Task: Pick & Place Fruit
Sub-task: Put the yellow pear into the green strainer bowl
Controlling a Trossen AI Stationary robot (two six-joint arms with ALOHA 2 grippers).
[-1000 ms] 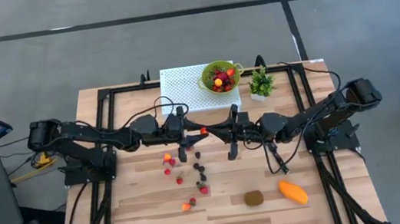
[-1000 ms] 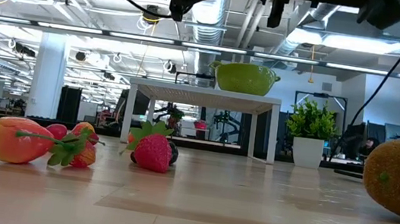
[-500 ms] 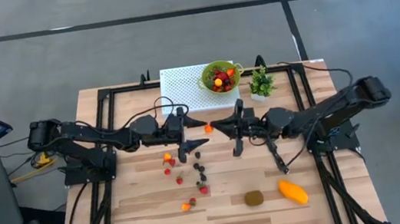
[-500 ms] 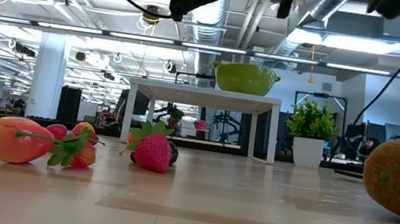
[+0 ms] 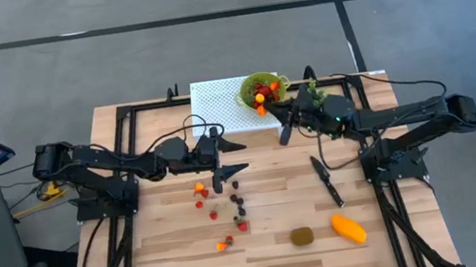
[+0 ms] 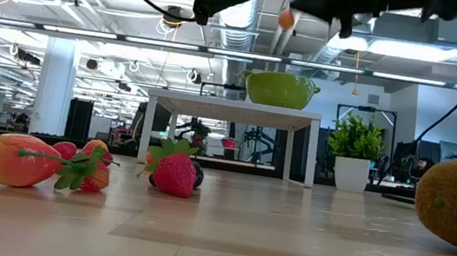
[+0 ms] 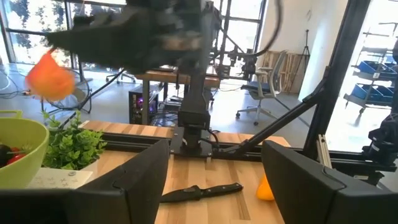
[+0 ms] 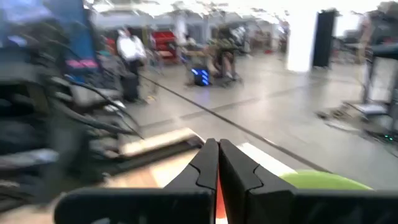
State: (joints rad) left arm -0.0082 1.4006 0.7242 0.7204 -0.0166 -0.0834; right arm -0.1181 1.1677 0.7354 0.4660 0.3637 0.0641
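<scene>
Now, orange fruit pinched in rt hand, by bowl

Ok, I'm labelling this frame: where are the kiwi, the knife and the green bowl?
kiwi [image 5: 302, 236], high view, middle of its brown body.
knife [image 5: 325, 179], high view, along its black length.
green bowl [image 6: 281, 91], low view, its front wall.

Bowl on the stand at table's back edge, plant right of it. Berries mid-table; knife, kiwi, mango front right.
</scene>
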